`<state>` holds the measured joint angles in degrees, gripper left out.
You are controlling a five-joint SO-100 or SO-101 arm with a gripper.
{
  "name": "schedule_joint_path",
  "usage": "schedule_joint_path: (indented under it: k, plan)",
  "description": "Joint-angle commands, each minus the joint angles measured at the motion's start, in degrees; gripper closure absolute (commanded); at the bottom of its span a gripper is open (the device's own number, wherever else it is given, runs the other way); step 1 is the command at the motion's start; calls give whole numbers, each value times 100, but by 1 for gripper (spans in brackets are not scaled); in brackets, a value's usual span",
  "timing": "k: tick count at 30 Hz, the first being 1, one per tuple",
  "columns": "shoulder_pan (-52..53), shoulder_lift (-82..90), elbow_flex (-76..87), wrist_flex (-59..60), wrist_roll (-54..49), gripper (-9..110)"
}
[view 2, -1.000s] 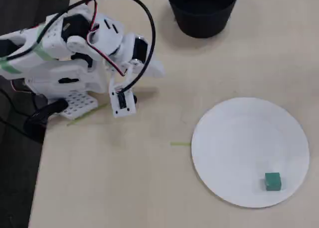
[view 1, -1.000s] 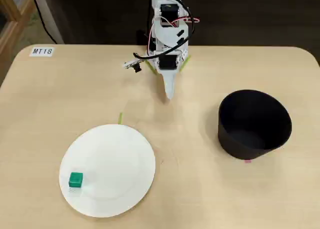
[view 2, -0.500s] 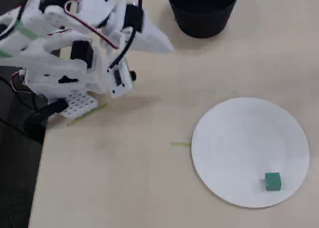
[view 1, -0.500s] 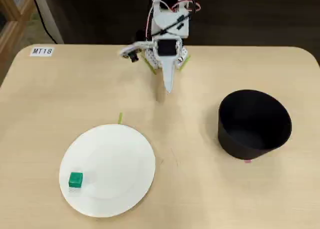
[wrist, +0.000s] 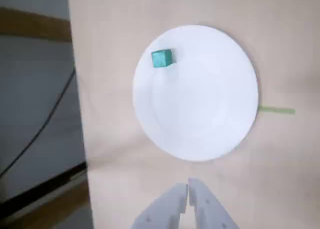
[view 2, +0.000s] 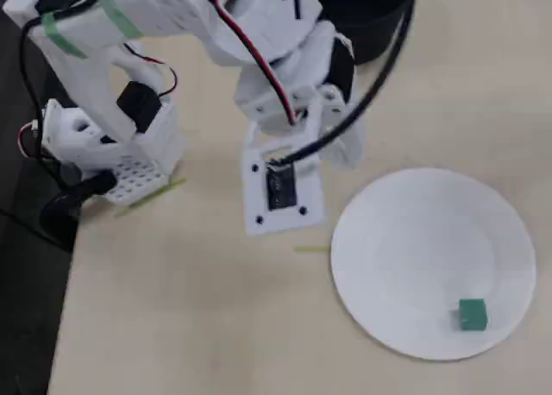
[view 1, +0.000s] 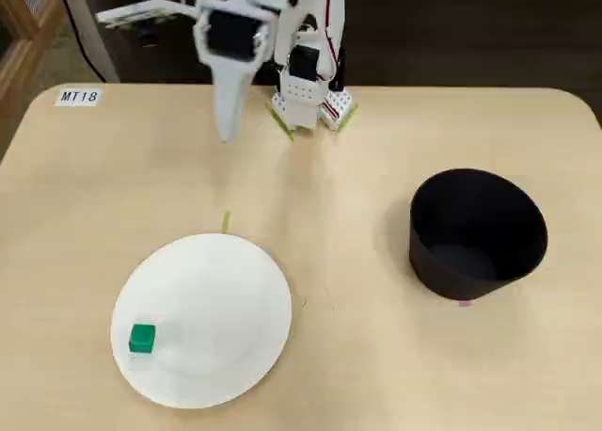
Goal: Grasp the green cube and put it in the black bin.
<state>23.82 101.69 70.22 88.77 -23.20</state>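
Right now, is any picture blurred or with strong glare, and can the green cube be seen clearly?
In a fixed view the green cube is sharp on the white plate, which is bright without detail; the wrist view is soft, the gripper blurred at the bottom edge; in another fixed view the arm looks slightly blurred, the cube clear.

white plastic arm (view 2: 259,33) with black servos, red and black cables, green tape band, pale pointed fingers (wrist: 172,206).
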Motion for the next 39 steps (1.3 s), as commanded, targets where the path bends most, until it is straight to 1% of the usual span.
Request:
schedule_joint_path:
  k: [1,7,12,17,24,30,32,34,37,38,39]
  plan:
    - [105,-606,-237,-255,-316,102]
    - [167,-1793,-290,-923,-949,102]
    - [422,-2443,-334,-1389,-1187,102]
    - [448,-3322,-1143,-1371,-1758,102]
    - [308,-4377,-2197,-1415,-1846,102]
    - [202,-5555,-3744,-1327,-1793,102]
    - [220,-5977,-4509,-1116,-1687,102]
    - [246,-6653,-5915,-562,-1600,102]
    - [352,-7954,-8552,246,-1301,101]
    - [396,-8165,-9000,369,-1230,101]
    - [448,-8174,-9070,422,-1204,100]
